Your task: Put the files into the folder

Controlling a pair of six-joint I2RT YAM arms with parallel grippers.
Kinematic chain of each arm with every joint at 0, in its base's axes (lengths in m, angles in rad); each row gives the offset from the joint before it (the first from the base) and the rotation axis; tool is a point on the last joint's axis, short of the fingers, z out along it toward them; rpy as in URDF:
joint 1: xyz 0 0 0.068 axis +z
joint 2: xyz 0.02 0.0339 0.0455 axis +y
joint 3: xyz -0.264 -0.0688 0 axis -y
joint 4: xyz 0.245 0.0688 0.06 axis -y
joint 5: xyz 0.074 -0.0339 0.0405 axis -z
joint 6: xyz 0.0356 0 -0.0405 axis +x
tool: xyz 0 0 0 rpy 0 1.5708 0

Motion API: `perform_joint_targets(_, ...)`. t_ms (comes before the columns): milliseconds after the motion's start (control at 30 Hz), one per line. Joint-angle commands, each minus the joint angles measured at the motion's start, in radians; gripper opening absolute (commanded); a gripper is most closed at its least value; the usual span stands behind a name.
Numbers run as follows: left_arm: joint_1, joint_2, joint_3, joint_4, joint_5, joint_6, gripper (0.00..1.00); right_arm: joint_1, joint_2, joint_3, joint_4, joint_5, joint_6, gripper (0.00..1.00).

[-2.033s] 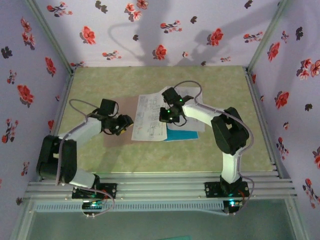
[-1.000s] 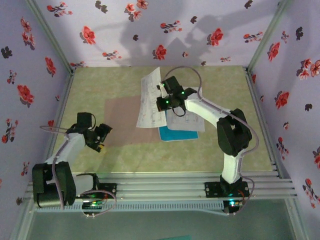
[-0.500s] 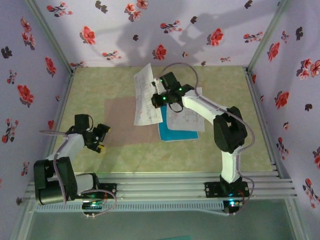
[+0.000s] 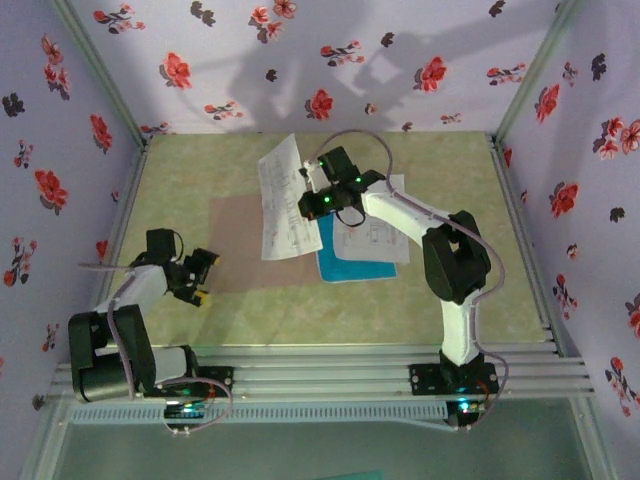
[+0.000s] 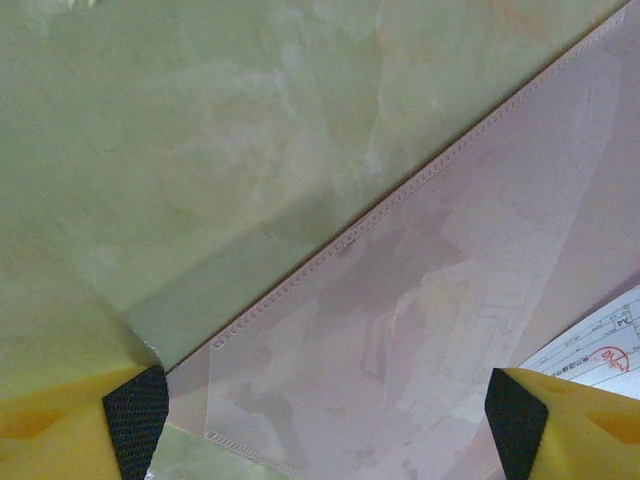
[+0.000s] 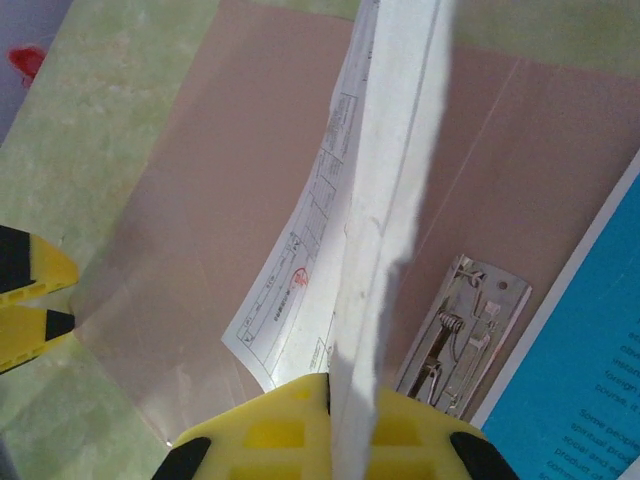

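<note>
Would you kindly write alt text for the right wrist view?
The right gripper is shut on a white printed sheet, holding it edge-on above the tan folder. A metal clip lies on the folder, a cyan sheet beside it.

Paper sheet (image 6: 392,180) matt; folder (image 6: 200,200) smooth; clip (image 6: 462,330) metal.

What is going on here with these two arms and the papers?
The right gripper is shut on one printed white sheet, holding it lifted on edge over the tan folder. The left gripper hangs open at the folder's near-left corner. A second white sheet lies on the cyan sheet just right of the folder, not yet filed.
</note>
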Motion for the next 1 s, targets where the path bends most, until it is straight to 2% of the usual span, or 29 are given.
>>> perform_joint_targets(0,0.009,0.017,-0.012,0.012,0.017,0.019,0.86,0.007,0.016,0.024,0.014,-0.043,-0.023,0.0)
perform_joint_targets(433,0.012,0.026,-0.012,0.01,0.016,0.032,0.86,-0.007,0.039,0.01,0.066,-0.158,0.018,0.0)
perform_joint_targets(700,0.019,0.034,-0.01,0.01,0.016,0.042,0.86,-0.025,0.067,-0.002,0.114,-0.281,0.068,0.0)
perform_joint_targets(967,0.037,0.043,0.0,-0.001,0.021,0.069,0.86,-0.03,0.094,-0.031,0.149,-0.317,0.099,0.0)
